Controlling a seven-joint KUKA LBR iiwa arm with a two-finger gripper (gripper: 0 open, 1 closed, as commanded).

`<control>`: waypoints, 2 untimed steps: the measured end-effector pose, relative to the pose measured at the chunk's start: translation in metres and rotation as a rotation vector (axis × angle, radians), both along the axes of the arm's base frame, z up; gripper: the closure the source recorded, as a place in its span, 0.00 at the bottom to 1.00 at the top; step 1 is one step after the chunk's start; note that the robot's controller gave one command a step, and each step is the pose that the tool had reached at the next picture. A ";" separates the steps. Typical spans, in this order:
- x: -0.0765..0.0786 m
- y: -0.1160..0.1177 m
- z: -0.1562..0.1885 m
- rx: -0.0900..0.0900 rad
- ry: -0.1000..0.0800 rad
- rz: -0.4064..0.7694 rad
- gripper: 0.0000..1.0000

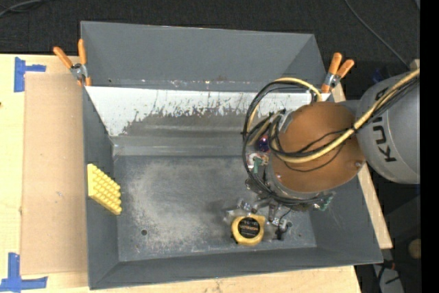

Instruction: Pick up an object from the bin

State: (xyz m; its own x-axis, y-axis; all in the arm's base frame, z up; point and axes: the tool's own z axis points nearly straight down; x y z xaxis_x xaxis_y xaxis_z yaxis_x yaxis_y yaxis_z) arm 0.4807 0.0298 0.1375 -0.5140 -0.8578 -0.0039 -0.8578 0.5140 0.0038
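My gripper (266, 214) is low over the bin's front right part, under the orange cover. Right at its fingertips lies a small round tape measure (247, 229), yellow with a black middle, on the bin floor near the front wall. The tape measure sits just in front of and slightly left of the fingers; nothing shows between them. A yellow studded block (103, 189) leans at the bin's left wall, far from the gripper.
The arm comes in from the right with looped cables above the orange cover. The bin's front wall runs close in front of the tape measure. Bare floor stretches across the middle and left between the tape measure and the yellow block.
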 end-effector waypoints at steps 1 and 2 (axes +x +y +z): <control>0.000 0.001 0.025 0.002 0.002 -0.004 1.00; 0.000 0.001 0.037 0.002 0.001 -0.006 1.00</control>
